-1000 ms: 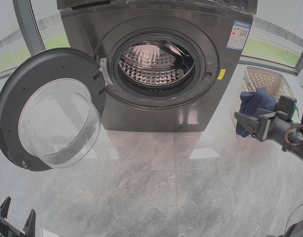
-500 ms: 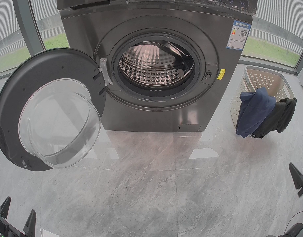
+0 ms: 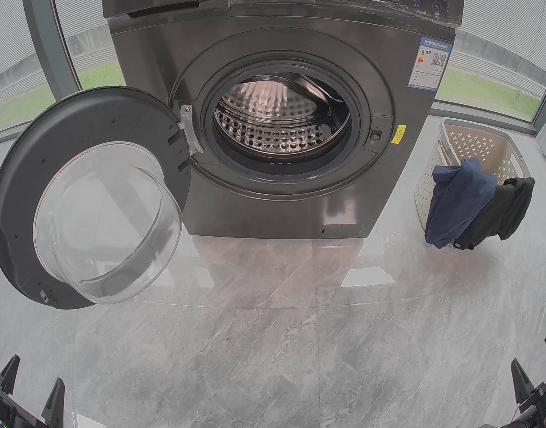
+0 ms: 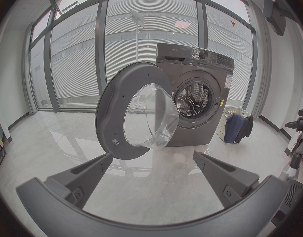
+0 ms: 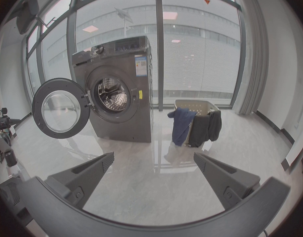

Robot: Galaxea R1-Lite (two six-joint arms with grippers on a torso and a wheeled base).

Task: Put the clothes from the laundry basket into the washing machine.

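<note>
Right jaws withdrew from basket [image 3: 476,142] | apart, empty | left jaws apart, empty

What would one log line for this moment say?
washer door open | drum empty | blue garment, black garment draped over laundry basket rim | left gripper open | right gripper open

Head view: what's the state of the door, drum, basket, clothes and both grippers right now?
Door: fully open, swung to the left.
Drum: no clothes inside.
Basket: upright, right of the machine.
Blue garment: draped over the basket rim.
Black garment: draped over the rim beside it.
Left gripper: open, empty.
Right gripper: open, empty.
</note>
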